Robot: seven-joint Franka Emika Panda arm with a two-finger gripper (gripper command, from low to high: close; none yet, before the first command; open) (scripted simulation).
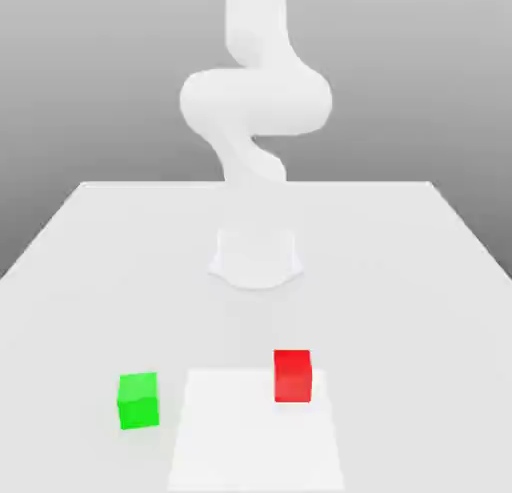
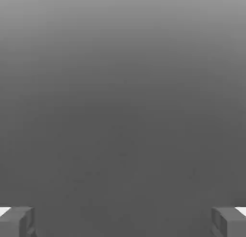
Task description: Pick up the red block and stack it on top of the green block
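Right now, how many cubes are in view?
2. Red cube: over the white patch's far edge, toward the exterior view's right. Green cube: on the table, off the patch, toward the exterior view's left.

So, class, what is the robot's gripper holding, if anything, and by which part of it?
Nothing: the gripper is open, its two fingers wide apart with no object between them.

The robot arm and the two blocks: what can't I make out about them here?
- Top of the arm: cut off by the exterior view's upper edge.
- Full length of the gripper's fingers: cut off by the hand view's edge.
- Undersides of the red block and green block: hidden by the blocks themselves, exterior view.
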